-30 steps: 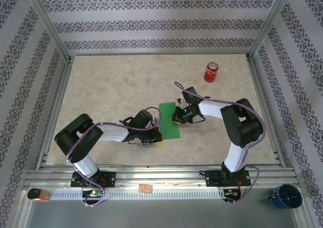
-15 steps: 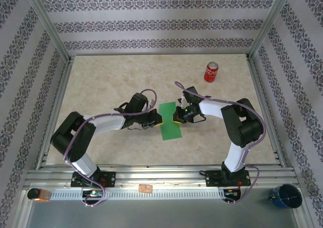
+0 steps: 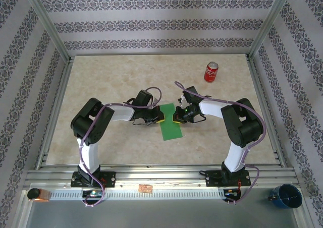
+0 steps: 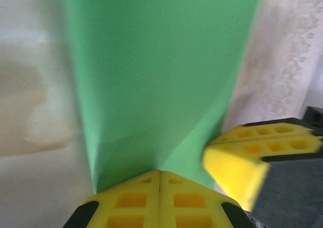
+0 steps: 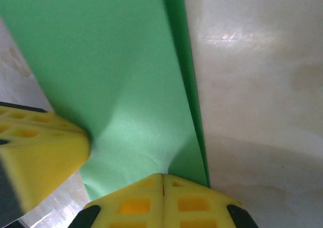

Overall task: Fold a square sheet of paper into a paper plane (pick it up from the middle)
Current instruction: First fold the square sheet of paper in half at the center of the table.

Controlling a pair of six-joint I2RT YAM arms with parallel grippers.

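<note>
Square sheet of paper, now narrow green strip: left gripper and right gripper, jaws together, press down opposite long edges, the left sliding along its edge; paper puckers there. Strip lies on table, centre of top view. Likely light, floppy, tear-prone; hold mid-strip.

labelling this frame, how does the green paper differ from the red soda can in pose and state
The green paper lies as a folded strip mid-table; the red soda can stands upright near the far right corner. The paper is pressed down by the left gripper and right gripper, both shut; the can is untouched. Both rest on the table.
</note>
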